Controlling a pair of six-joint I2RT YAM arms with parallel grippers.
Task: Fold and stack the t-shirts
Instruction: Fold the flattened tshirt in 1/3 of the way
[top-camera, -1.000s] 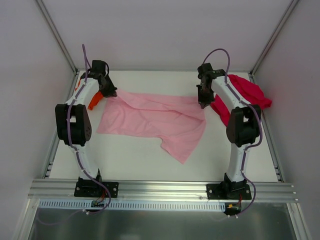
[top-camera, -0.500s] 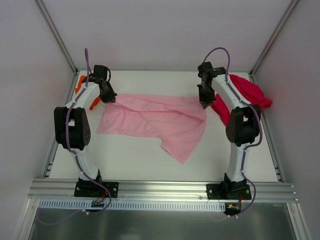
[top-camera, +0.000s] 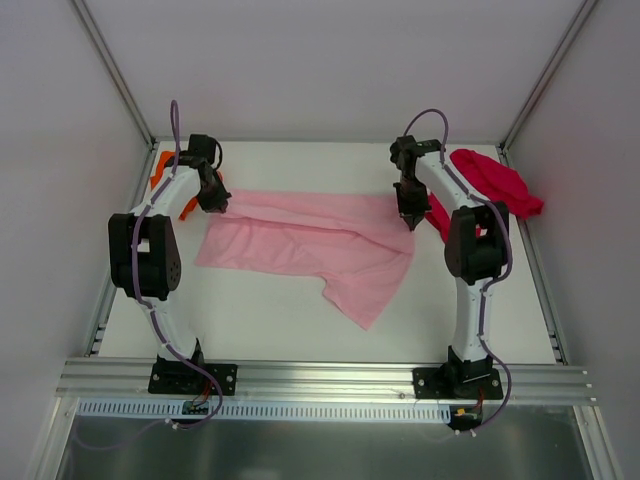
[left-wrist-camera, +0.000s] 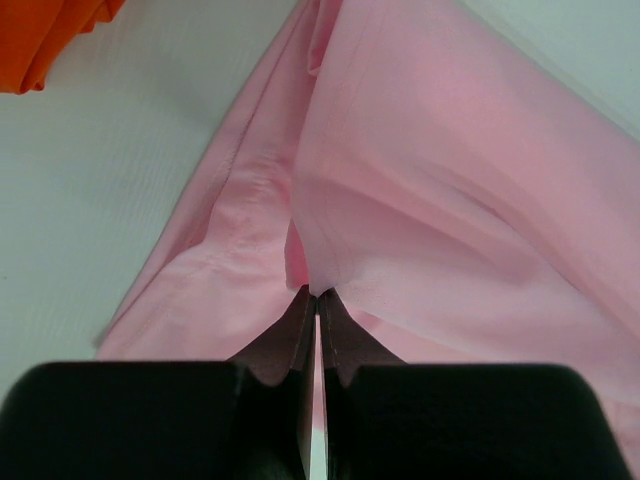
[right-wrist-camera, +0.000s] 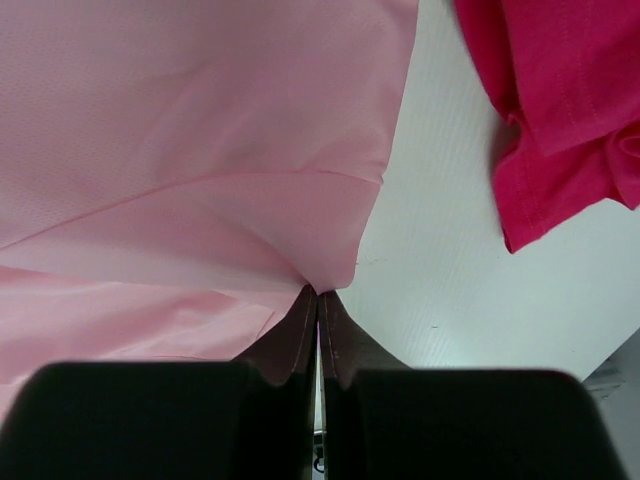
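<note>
Two pinches hold the pink t-shirt (top-camera: 310, 240) in the overhead view. My left gripper (top-camera: 215, 203) is clamped on its far left corner and my right gripper (top-camera: 408, 218) on its far right corner. Against a second ago, the far hem between the fingers has stayed a fairly straight line. The right arm has swung inward, uncovering more of the crimson t-shirt (top-camera: 495, 180) outboard of its fingers. The orange t-shirt (top-camera: 160, 166) lies bunched just outboard of the left fingers on the table (top-camera: 260, 320).

Left wrist: the left gripper (left-wrist-camera: 317, 295) is pressed tight on a fold of the pink t-shirt (left-wrist-camera: 430, 200), which spreads ahead and to the right. The orange t-shirt (left-wrist-camera: 50, 30) sits far ahead on the left.

Right wrist: the right gripper (right-wrist-camera: 317, 295) is closed on the pink t-shirt (right-wrist-camera: 180, 150) at its hem corner. Pink spreads ahead-left, and the crimson t-shirt (right-wrist-camera: 560, 100) lies ahead-right, with bare table (right-wrist-camera: 440, 260) between them.
</note>
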